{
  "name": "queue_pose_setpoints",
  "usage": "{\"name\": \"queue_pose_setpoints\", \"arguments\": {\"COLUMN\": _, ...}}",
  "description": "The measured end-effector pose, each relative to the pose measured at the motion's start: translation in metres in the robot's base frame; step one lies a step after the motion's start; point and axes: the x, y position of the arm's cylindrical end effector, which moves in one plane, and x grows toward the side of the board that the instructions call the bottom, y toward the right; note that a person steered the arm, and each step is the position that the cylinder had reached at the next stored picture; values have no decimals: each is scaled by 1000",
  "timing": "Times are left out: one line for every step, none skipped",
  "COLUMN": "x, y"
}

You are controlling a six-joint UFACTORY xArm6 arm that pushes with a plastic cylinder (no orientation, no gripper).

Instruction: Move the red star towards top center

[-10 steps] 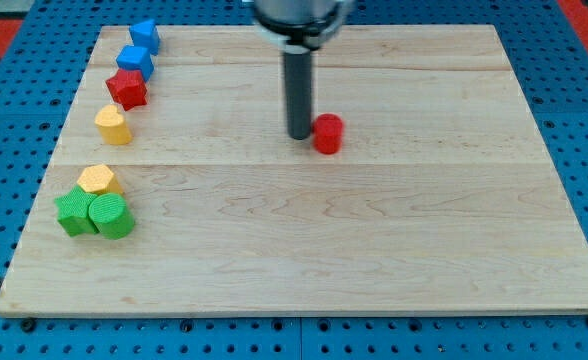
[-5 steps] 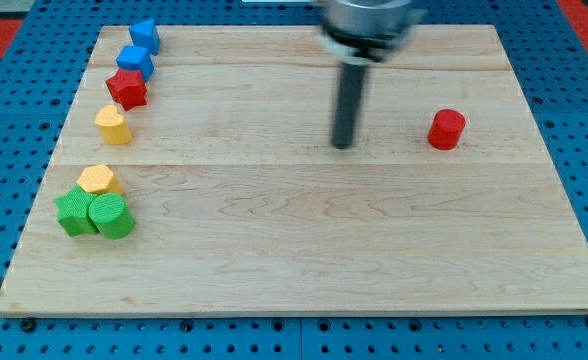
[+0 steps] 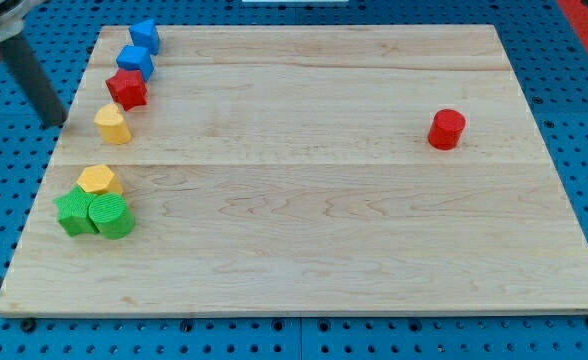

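The red star (image 3: pixel 127 88) lies near the board's left edge, in a column of blocks. A blue block (image 3: pixel 134 61) touches it above, and another blue block (image 3: pixel 145 35) sits above that. A yellow block (image 3: pixel 113 125) lies just below the star. My tip (image 3: pixel 56 122) is off the board's left edge, to the left of the yellow block and below-left of the red star, touching no block.
A yellow hexagon (image 3: pixel 96 179) and two green blocks (image 3: pixel 74 213) (image 3: pixel 111 215) cluster at the lower left. A red cylinder (image 3: pixel 446 129) stands at the right. The wooden board (image 3: pixel 304 250) rests on a blue pegboard.
My tip first pushed the red cylinder to the right, then swept far left across the board to beyond its left edge. The cylinder now rests at the right.
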Motion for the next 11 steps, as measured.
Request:
{"name": "queue_pose_setpoints", "arguments": {"x": -13, "y": 4}}
{"name": "queue_pose_setpoints", "arguments": {"x": -13, "y": 12}}
{"name": "queue_pose_setpoints", "arguments": {"x": -13, "y": 13}}
{"name": "queue_pose_setpoints", "arguments": {"x": -13, "y": 8}}
{"name": "queue_pose_setpoints", "arguments": {"x": -24, "y": 1}}
{"name": "queue_pose_setpoints", "arguments": {"x": -31, "y": 1}}
{"name": "queue_pose_setpoints", "arguments": {"x": -4, "y": 92}}
{"name": "queue_pose_setpoints", "arguments": {"x": 12, "y": 179}}
{"name": "queue_pose_setpoints", "arguments": {"x": 8, "y": 178}}
{"name": "queue_pose_setpoints", "arguments": {"x": 4, "y": 128}}
{"name": "queue_pose_setpoints", "arguments": {"x": -3, "y": 78}}
